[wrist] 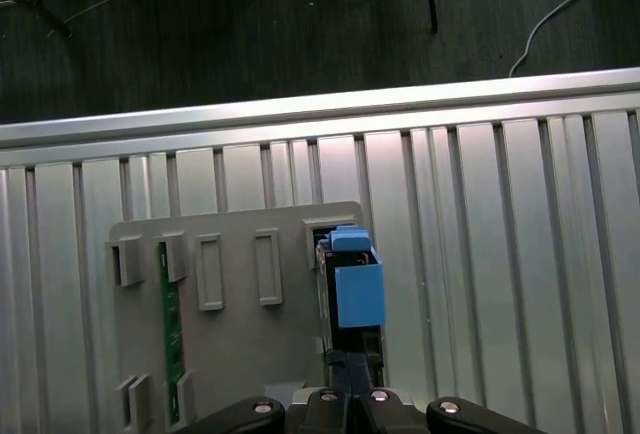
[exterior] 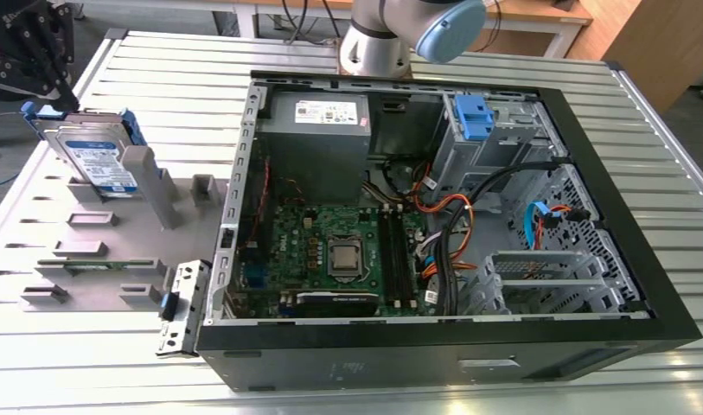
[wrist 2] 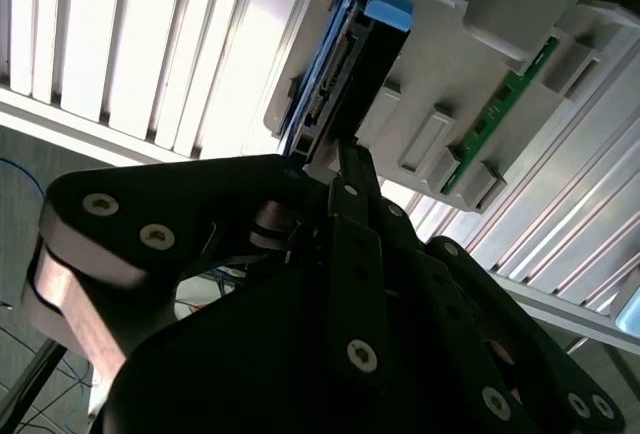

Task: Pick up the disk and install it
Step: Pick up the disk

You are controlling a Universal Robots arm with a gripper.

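Your gripper sits at the upper left of the exterior view, over the slatted metal table and just above the high end of the disk. The disk stands tilted on edge in a grey rack at the left of that view, well apart from the open computer case that takes up the middle and right.

In both wrist views the gripper's black fingers look pressed together into one narrow bar. Its tip is right at the end of the disk. You cannot tell from these pictures whether the tip touches the disk.

The disk's blue handle shows in the first wrist view. A thin green circuit strip lies in another slot of the same rack.
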